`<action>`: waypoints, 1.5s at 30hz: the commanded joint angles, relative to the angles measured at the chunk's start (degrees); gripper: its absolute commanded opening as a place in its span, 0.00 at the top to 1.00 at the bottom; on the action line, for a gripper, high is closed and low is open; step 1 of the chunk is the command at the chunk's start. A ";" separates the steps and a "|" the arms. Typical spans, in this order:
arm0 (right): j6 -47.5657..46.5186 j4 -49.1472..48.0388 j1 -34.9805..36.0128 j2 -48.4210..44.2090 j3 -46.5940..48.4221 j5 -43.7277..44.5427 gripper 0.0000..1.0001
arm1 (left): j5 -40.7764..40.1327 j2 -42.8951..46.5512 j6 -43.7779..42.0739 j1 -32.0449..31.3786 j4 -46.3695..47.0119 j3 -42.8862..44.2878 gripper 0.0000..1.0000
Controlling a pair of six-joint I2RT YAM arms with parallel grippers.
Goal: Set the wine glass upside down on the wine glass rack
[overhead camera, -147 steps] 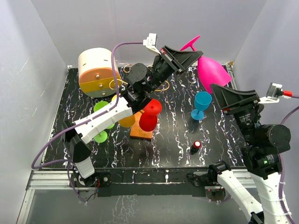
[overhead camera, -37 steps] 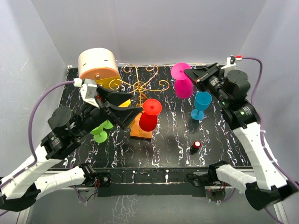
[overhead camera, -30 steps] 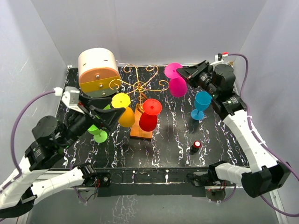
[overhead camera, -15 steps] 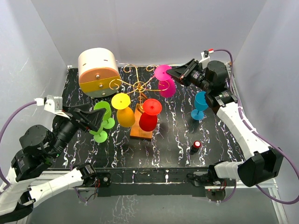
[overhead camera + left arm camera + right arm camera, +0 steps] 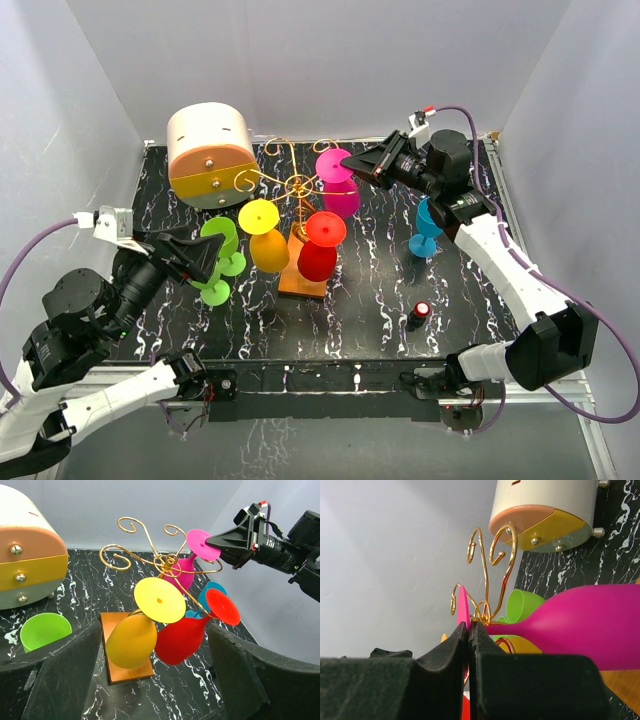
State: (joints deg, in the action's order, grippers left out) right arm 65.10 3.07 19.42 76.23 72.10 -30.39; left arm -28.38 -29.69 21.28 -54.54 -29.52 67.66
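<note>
The magenta wine glass [image 5: 342, 198] hangs tilted, bowl down, at the right side of the wine glass rack [image 5: 301, 283]. My right gripper [image 5: 355, 166] is shut on the rim of its flat foot [image 5: 462, 605]. The stem runs close past the gold scrolls at the rack's centre; I cannot tell whether it rests on a wire. A yellow glass [image 5: 262, 235] and a red glass [image 5: 320, 245] hang upside down on the rack. My left gripper [image 5: 210, 258] stands open and empty to the left of the rack, facing it, with the rack's base [image 5: 131, 673] between its fingers [image 5: 65, 680] in its own view.
A cream-and-orange drum box [image 5: 208, 150] stands at the back left. Green glasses [image 5: 215, 255] sit left of the rack, under my left gripper. A blue glass [image 5: 430, 225] stands upright right of the rack, below my right arm. A small dark bottle [image 5: 420, 313] stands front right.
My right arm has carried the magenta glass leftward to the rack's scrolls. My left arm drew back from the rack towards the front left and has barely moved for the last half second.
</note>
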 commanded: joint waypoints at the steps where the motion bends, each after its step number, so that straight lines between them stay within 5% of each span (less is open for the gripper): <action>1: 0.69 -4.65 0.35 -1.79 0.11 -1.86 1.00 | -0.51 0.89 0.93 -0.17 0.46 0.56 0.14; 29: -2.23 3.69 0.42 -11.65 -3.36 5.63 1.00 | -1.49 0.75 1.05 -0.14 1.72 -0.16 0.13; 45: -5.38 5.71 0.36 -9.60 -0.73 11.14 1.00 | -2.20 0.69 1.38 -0.13 0.87 -0.60 0.13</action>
State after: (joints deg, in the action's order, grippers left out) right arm 61.25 12.19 19.88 66.04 68.07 -21.12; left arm -29.63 -28.49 22.61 -54.54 -28.38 67.40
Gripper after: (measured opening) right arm 0.019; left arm 0.863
